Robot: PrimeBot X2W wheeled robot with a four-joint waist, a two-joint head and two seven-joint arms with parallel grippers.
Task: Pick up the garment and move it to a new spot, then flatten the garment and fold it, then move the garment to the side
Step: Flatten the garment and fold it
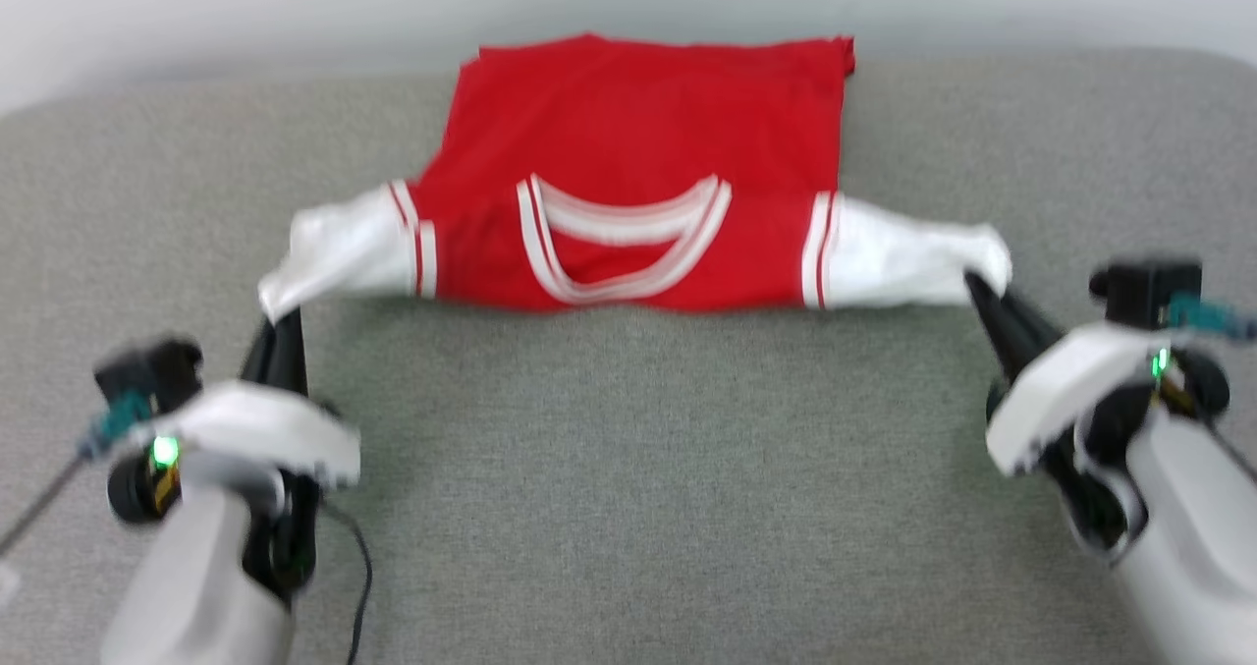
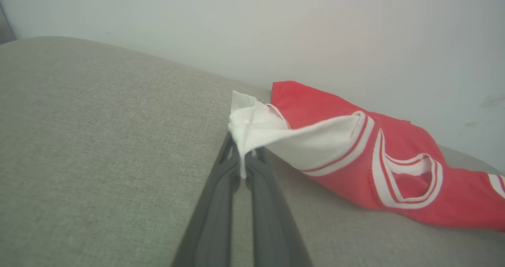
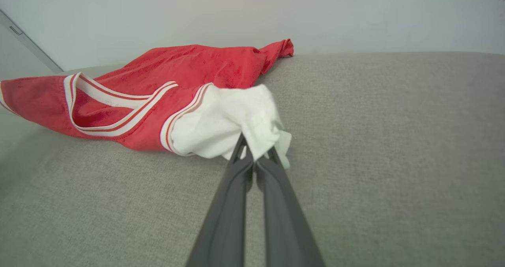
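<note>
- Head view: the garment [image 1: 638, 144], a red jersey shirt, lies on the grey upholstered surface [image 1: 628, 469]. Its collar [image 1: 624, 243] is toward the robot and its hem is at the far edge by the pale wall [image 1: 196, 7].
- The left gripper [image 1: 278, 319] is clamped on the tip of the left white sleeve [image 1: 339, 252]. The left wrist view shows the fingers closed together with white cloth pinched between them.
- The right gripper [image 1: 977, 287] is clamped the same way on the right white sleeve [image 1: 913, 252], and the right wrist view confirms the pinch.
- The sleeves are drawn out to both sides. The collar edge looks raised off the surface, while the red body mostly rests on it.
- Progress, as a judgement: this is the move or flatten stage. The shirt is spread wide but not yet laid fully flat.
- No fold is visible. Folding and the move to the side are left to do.
- The head view is blurred, so no chest lettering can be made out, and I cannot tell which face is up.
- The hem's far corner looks bunched in the right wrist view.
- Both forearms are cut off at the bottom edge of the head view.
</note>
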